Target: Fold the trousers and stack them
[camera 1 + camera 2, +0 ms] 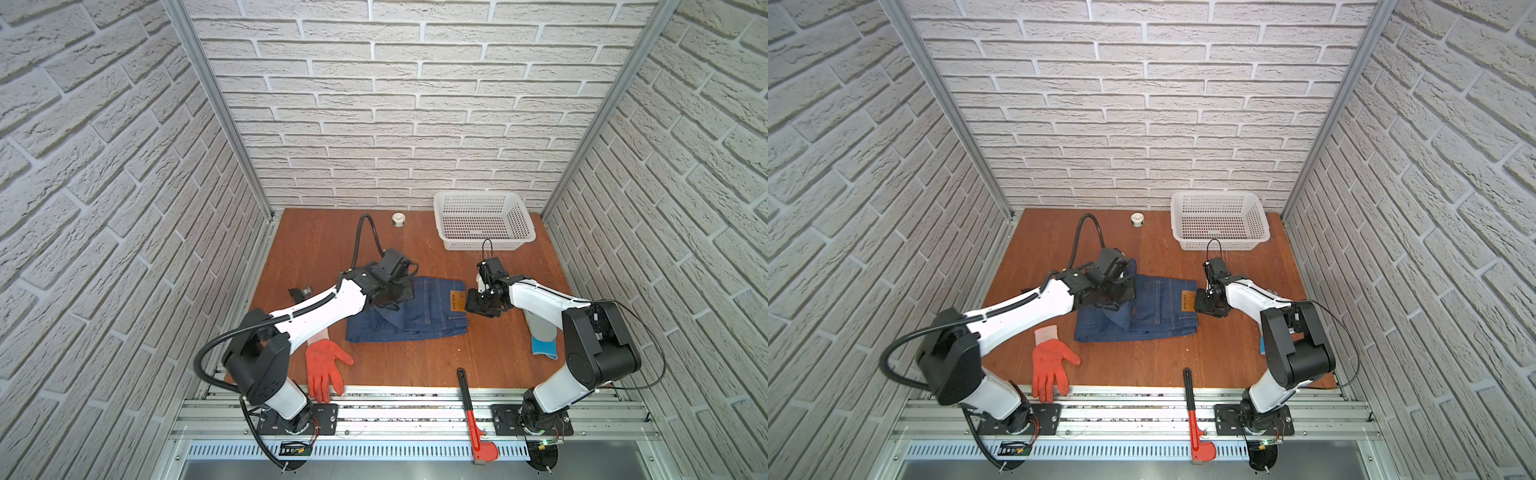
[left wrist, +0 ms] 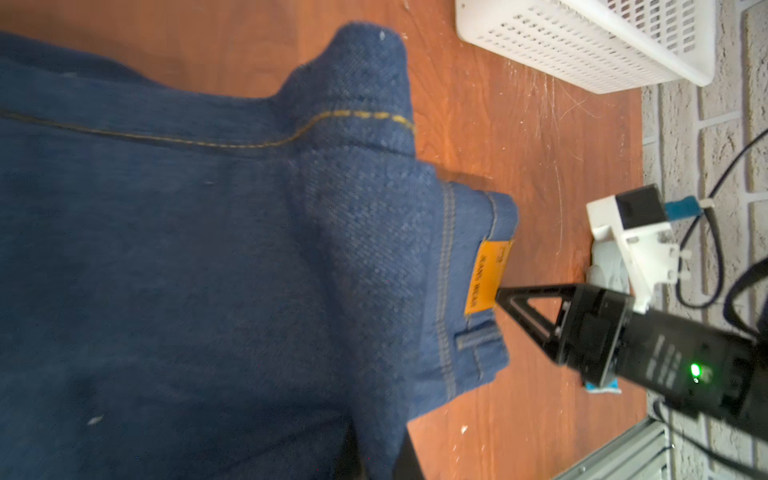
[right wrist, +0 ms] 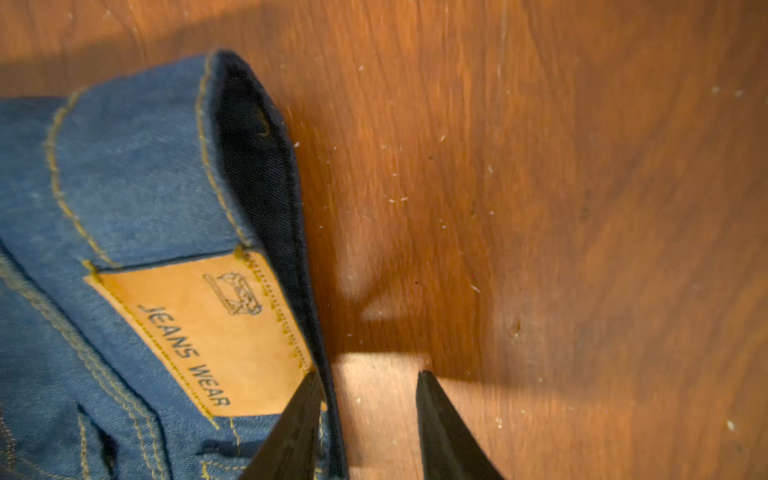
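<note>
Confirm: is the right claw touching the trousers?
Touching. In the right wrist view, one finger of the right claw lies on the trousers at the patch; its other finger is over table.

We read "JEANS WEAR" in dark capitals on the tan patch (image 3: 199, 332), stitched to the waistband of the trousers (image 3: 124, 166), and the right wrist view gives it to us sharp, with a small outlined emblem just above the words. Over in the left wrist view we catch the same two words on the patch (image 2: 488, 276). In both top views the print is too small for us to read
</note>
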Controlling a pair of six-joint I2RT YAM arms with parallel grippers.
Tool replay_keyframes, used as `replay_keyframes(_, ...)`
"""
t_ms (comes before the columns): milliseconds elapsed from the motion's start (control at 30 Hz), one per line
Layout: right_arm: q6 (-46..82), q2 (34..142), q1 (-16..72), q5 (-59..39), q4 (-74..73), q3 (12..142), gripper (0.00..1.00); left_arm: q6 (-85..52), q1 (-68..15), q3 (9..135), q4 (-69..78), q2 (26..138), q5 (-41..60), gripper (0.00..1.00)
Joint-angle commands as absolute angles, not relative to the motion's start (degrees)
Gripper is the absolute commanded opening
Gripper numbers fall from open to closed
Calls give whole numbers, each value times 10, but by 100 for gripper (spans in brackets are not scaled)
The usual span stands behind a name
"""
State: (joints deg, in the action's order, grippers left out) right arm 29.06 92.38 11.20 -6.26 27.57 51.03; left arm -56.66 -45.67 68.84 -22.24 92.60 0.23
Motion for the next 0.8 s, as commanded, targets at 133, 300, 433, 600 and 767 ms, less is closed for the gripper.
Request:
replay_keyframes(133,285,917,96,-89,251,497,31,-610,-502,796,-142,1048,-9,0)
replay_keyframes(300,289,922,95,-102,243,496,28,-620,-517,845,-145,1113,3,0)
replay_keyframes(433,291,923,95,-111,237,495,27,-622,-521,870,-155,1145,10,0)
replay_keyframes(600,291,930,94,-119,233,493,24,-623,-526,890,-164,1159,17,0)
replay_keyframes(767,292,937,95,-125,222,486,21,-617,-527,891,-176,1134,9,0)
